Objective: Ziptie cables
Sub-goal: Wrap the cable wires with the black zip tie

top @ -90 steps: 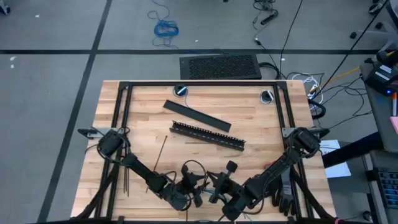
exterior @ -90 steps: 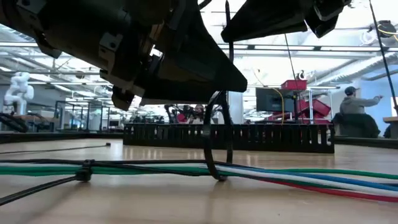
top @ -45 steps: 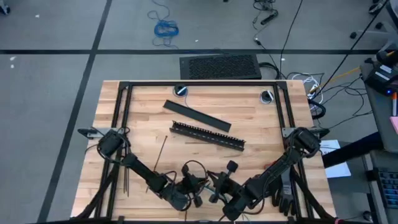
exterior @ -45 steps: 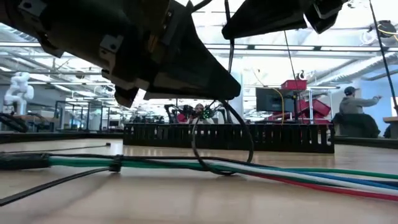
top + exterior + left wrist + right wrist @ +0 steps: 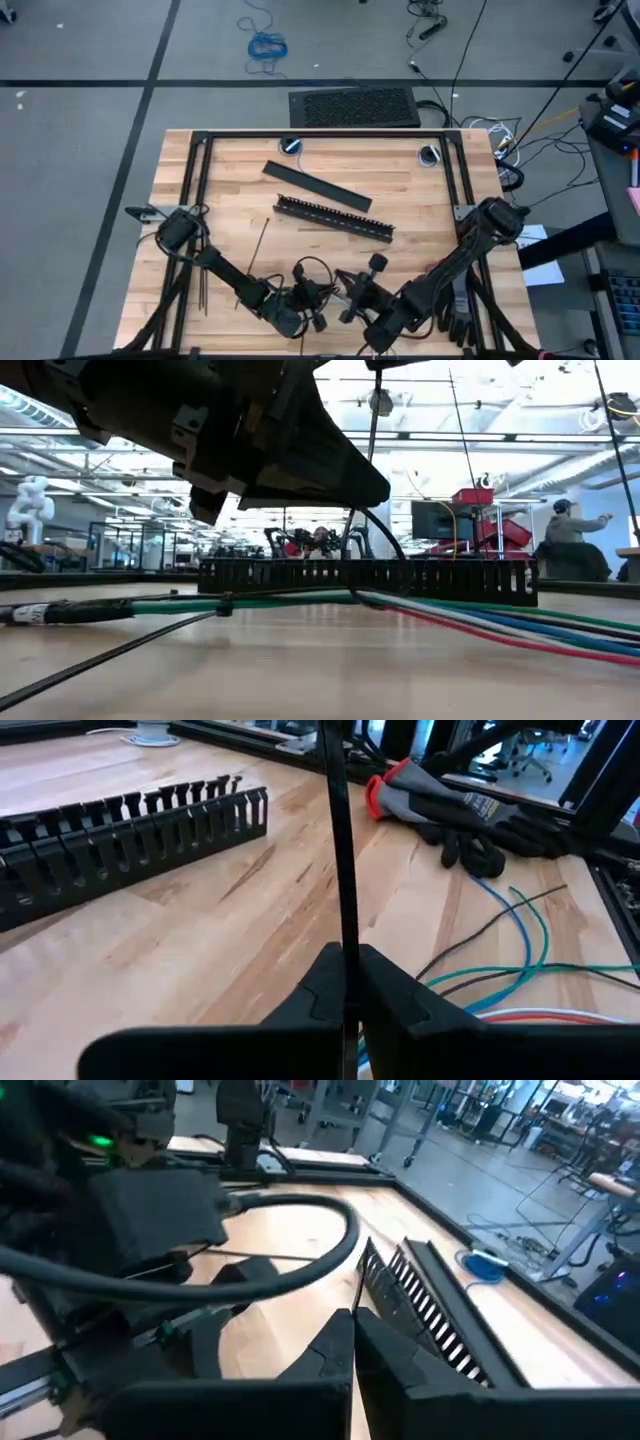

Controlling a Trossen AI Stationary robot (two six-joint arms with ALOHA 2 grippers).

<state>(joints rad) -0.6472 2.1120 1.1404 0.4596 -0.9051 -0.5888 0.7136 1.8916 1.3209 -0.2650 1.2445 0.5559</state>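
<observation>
- Wooden table (image 5: 330, 235) with a black frame stands on a grey floor; in the low view a large bright room lies behind it, with a seated person (image 5: 573, 530) at the far right.
- Left gripper (image 5: 312, 298) sits low at the near edge of the table, near centre. In the left wrist view its two fingers are pressed together on a thin black ziptie (image 5: 338, 870), which runs straight away from the fingertips.
- Right gripper (image 5: 350, 298) is just right of the left one, also at the near edge. In its wrist view the fingers meet on a thin black strip; it looks like the same ziptie, though that cannot be confirmed.
- Cables (image 5: 480, 622) lie on the table under and beside the grippers: green, blue, red, white and black strands fan out to the right in the low view and draw together to the left.
- A fastened black tie (image 5: 225, 604) already circles the bundle left of the grippers.
- Black slotted bar (image 5: 334, 218) lies mid-table, with a flat black bar (image 5: 316, 186) just beyond it.
- Spare zipties (image 5: 204, 290) lie near the left arm.
- Gloves (image 5: 460, 810) rest at the near right of the table.
</observation>
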